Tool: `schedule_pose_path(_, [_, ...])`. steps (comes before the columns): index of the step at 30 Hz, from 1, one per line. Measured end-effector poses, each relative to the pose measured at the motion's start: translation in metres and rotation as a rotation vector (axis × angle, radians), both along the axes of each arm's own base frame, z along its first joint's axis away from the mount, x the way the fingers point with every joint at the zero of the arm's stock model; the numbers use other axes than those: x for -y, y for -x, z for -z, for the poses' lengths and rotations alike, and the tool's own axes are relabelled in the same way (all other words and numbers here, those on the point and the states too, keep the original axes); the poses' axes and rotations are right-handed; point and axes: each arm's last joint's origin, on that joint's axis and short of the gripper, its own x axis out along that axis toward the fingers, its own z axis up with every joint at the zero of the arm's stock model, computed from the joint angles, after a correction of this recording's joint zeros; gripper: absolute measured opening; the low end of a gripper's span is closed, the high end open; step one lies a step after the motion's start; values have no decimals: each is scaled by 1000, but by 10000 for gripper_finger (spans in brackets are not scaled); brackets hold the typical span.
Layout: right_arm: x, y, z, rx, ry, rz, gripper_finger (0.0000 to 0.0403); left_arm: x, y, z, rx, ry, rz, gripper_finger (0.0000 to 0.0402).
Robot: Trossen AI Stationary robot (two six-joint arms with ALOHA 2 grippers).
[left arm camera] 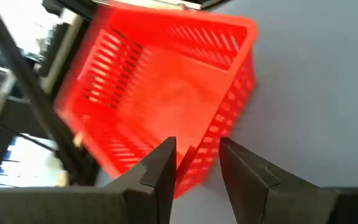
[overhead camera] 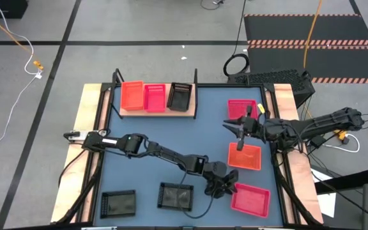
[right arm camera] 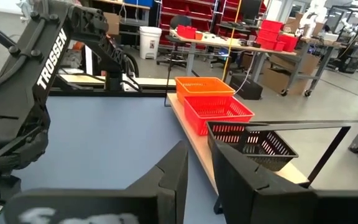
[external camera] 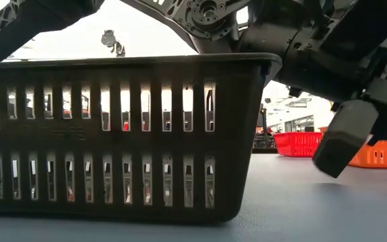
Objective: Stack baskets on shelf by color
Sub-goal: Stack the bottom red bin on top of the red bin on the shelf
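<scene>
High view: pink basket (overhead camera: 250,199) at the table's near right corner. Left gripper (overhead camera: 221,187) beside its rim, fingers narrowly parted, holding nothing. Advise straddling the wall before closing. Right gripper (overhead camera: 240,126) waits nearly closed. Destination: shelf (overhead camera: 156,111).

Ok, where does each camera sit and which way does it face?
High: overhead, straight down on the table; both arms show.
Low: table height, level across; black basket fills it, arm parts above.
Left wrist: past left gripper onto a pink basket.
Right wrist: past right gripper toward the shelf.
Shared: high and right wrist both show the shelf.
</scene>
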Motion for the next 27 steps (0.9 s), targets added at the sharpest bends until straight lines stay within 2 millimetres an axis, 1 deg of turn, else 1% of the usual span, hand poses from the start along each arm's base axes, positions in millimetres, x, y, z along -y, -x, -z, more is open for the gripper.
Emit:
schedule_pose_path(8, [1,3,-3,15,7,-1,66,0,2,4,-62,1,-12,121])
schedule_pose_path(10, [1,3,-3,15,16,-2,66,0,2,4,-66,5,-16,112])
schedule_pose_path(12, [1,4,-4,17,23,-3,66,0,3,4,-69,6,-17,90])
schedule_pose_path(16, [1,6,-6,24,40,-5,66,-1,3,5,-78,10,-25,22])
schedule_pose_path(17, [1,7,-6,28,41,-5,66,-3,2,5,-83,15,-28,15])
schedule_pose_path(20, [2,9,-8,39,50,-6,66,-5,2,5,-110,53,-54,21])
schedule_pose_path(23, [2,12,-11,51,62,-7,66,-6,3,1,-154,96,-110,29])
schedule_pose_path(25, [2,14,-12,60,72,-8,66,-5,5,-8,-185,101,-177,28])
schedule_pose_path(27, [3,16,-14,69,84,-8,66,-3,10,-20,-220,86,-250,21])
